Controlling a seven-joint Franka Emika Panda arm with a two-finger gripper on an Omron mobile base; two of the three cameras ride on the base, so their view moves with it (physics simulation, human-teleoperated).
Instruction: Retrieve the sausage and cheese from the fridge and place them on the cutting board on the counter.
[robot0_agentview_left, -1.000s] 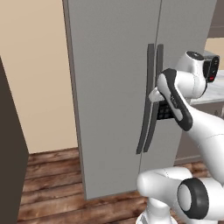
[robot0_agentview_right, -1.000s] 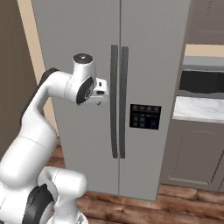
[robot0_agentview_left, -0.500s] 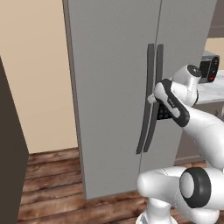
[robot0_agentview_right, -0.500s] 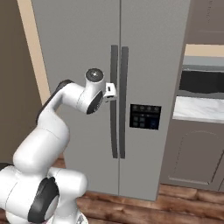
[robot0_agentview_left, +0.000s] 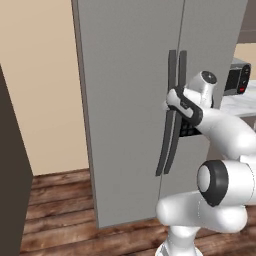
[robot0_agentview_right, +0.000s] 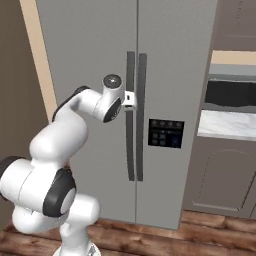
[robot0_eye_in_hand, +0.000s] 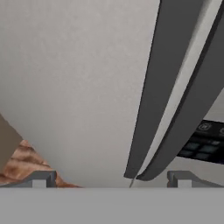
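Note:
The grey fridge stands with both doors shut, so the sausage and cheese are hidden inside. Its two long dark handles run down the middle seam. My gripper is open and sits right at the upper part of the left door's handle, holding nothing. In the hand view the lower ends of both handles lie between my spread fingertips. The white marble counter lies to the fridge's right. The cutting board is out of view.
A dark brown tall cabinet stands left of the fridge. A grey appliance sits on the counter. The fridge's dark control panel is on the right door. Wood floor lies in front.
The arm has swung forward and brought the hand from beside the doors up to the left handle. The gripper stays open. The doors have not moved.

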